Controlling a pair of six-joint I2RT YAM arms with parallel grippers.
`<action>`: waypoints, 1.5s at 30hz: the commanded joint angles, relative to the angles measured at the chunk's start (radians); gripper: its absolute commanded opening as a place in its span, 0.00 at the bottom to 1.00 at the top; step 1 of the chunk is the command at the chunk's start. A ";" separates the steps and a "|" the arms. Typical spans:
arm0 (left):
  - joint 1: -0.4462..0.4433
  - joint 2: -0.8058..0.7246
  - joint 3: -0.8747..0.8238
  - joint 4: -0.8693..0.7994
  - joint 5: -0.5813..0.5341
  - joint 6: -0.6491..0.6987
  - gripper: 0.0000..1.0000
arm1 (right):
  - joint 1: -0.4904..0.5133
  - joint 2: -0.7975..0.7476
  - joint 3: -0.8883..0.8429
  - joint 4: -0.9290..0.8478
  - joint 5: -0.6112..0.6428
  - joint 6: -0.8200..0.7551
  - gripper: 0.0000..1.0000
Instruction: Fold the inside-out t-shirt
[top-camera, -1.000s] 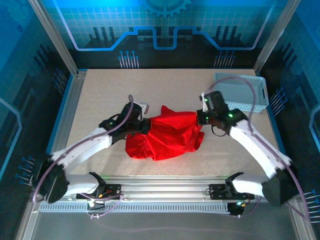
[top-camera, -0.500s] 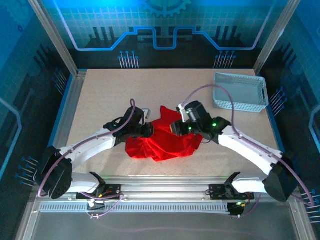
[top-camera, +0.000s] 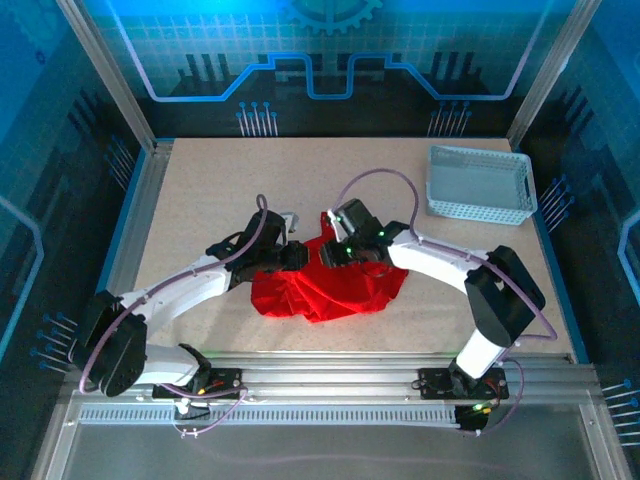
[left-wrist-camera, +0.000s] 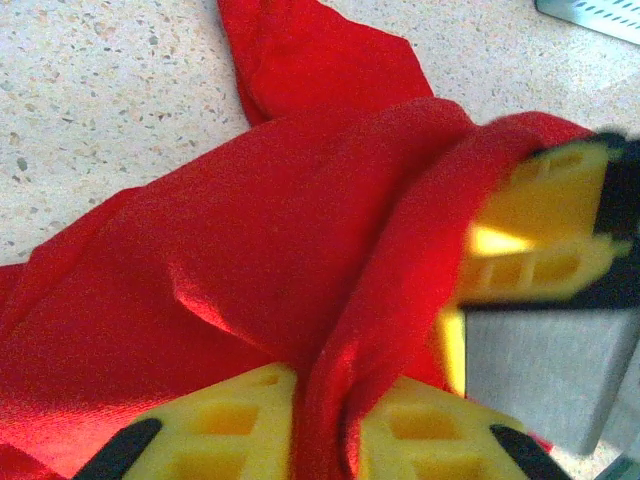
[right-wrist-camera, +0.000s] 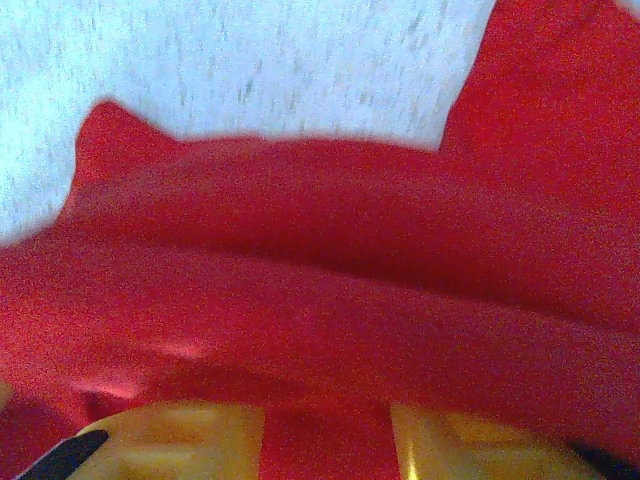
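The inside-out t-shirt (top-camera: 325, 285) lies bunched in a bright red heap at the middle of the table. My left gripper (top-camera: 297, 257) is at its upper left edge. In the left wrist view a raised fold of the shirt (left-wrist-camera: 250, 230) runs down between the yellow fingers (left-wrist-camera: 230, 420) and fills the narrow gap, so the left gripper (left-wrist-camera: 335, 390) is shut on it. My right gripper (top-camera: 335, 250) is right beside it at the heap's top. In the right wrist view it (right-wrist-camera: 325, 430) stands open, pressed into the cloth (right-wrist-camera: 350, 260), with red cloth across the gap.
A light blue mesh basket (top-camera: 478, 185) stands at the back right of the table (top-camera: 200, 190), apart from the shirt. The right arm stretches across from the right side, and both wrists crowd the heap's top edge. Metal rails frame the table.
The right gripper stayed shut as it swung left from the shirt's right side to the heap's top, next to the left gripper, and began to open there. The shirt stayed about as wide. The left gripper barely moved.
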 joint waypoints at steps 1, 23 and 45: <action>0.007 0.028 -0.006 0.008 0.023 0.009 0.24 | -0.021 0.045 0.069 0.004 0.061 -0.013 0.39; 0.019 0.070 -0.044 0.090 0.066 0.004 0.19 | 0.010 -0.067 -0.001 0.072 -0.014 -0.184 0.32; 0.078 0.056 -0.079 0.136 0.119 -0.029 0.19 | -0.043 0.110 0.069 0.125 -0.198 -0.251 0.30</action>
